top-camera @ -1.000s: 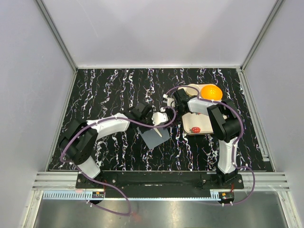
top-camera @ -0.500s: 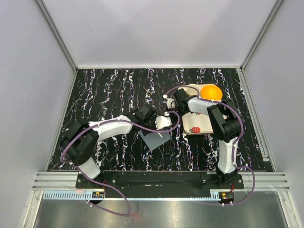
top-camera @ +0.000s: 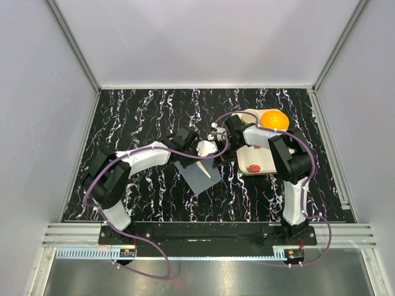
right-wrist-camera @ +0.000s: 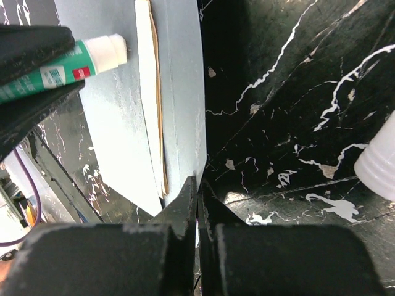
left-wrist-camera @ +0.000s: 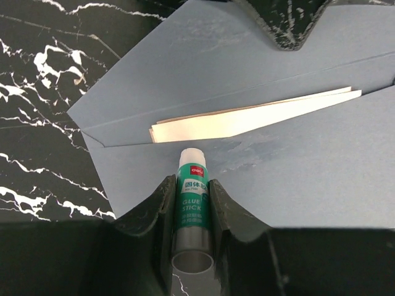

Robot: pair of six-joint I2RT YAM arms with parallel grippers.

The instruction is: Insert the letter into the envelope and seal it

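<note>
Green glue stick shifted, grey envelope more exposed

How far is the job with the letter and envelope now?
Done: the letter lies inside the envelope, only a strip showing at the opening. In hand: the left gripper holds a glue stick with its tip at the envelope's body just below that opening, while the shut right gripper rests at the edge of the open flap. Left: folding the flap down and pressing it closed.
</note>
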